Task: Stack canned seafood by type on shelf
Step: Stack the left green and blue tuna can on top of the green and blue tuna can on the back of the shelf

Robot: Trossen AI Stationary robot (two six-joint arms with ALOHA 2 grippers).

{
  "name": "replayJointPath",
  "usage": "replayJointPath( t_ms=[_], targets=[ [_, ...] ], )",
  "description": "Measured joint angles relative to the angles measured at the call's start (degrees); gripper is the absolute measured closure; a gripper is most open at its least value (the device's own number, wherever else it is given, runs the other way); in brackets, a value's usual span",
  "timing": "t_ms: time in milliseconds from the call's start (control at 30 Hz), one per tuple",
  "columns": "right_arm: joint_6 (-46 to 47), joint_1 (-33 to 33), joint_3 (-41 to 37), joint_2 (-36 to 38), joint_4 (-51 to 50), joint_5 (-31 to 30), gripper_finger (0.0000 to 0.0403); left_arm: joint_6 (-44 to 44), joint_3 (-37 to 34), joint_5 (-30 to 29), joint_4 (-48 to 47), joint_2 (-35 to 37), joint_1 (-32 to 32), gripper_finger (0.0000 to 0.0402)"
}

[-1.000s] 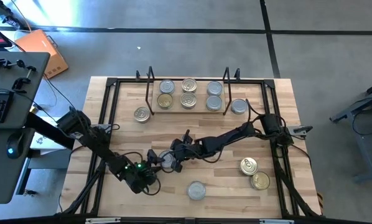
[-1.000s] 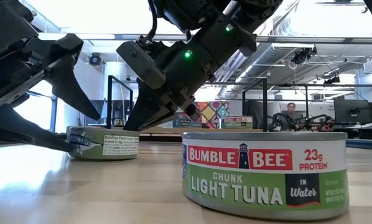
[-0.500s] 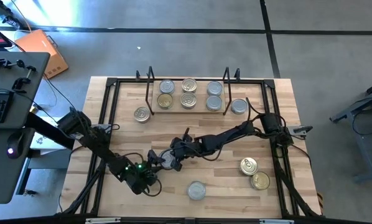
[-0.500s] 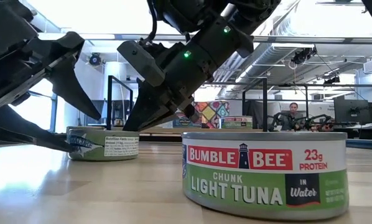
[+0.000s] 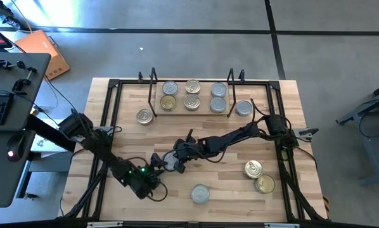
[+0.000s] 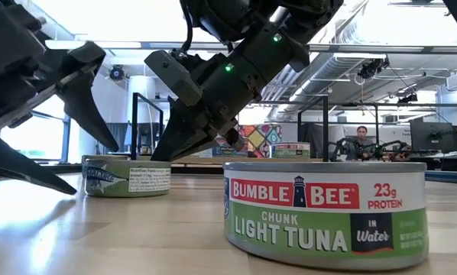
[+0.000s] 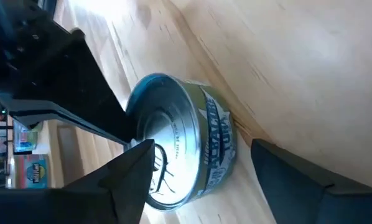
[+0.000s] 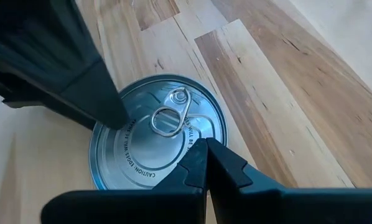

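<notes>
On the wooden counter (image 5: pixel 196 136), the shelf (image 5: pixel 191 107) at the far edge holds six tins in three pairs, so roughly half the sorting looks done. Six tins remain loose: one at each end of the shelf, two gold ones (image 5: pixel 258 176) by the right edge, one silver (image 5: pixel 200 193) near the front, and a ring-pull tin (image 8: pixel 158 140) at centre. The left tool (image 7: pixel 195 165) stands open astride that tin, gripping nothing; the right tool (image 8: pixel 206 163) hovers shut above its lid. Labels on the shelf are unreadable.

Six tins (image 5: pixel 191 95) upright on shelf (image 5: pixel 191 109), six others scattered.
</notes>
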State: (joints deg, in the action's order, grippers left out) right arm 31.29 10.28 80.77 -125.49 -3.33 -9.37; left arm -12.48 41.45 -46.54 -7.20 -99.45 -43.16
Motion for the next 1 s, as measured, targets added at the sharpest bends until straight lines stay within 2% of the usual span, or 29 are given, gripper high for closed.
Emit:
replayJointPath(
  t_ms=[233,1000],
  targets=[
    [0.4,0.0,0.0,0.0,0.0,0.0,0.0403,3.4,0.4,-0.4,-2.5,0.1,0.9,0.0108],
    [3.7,-0.2,0.0,0.0,-2.1,-1.1,0.0403,4.8,-1.3,-1.3,1.0,0.2,1.9,0.0106]
  ],
)
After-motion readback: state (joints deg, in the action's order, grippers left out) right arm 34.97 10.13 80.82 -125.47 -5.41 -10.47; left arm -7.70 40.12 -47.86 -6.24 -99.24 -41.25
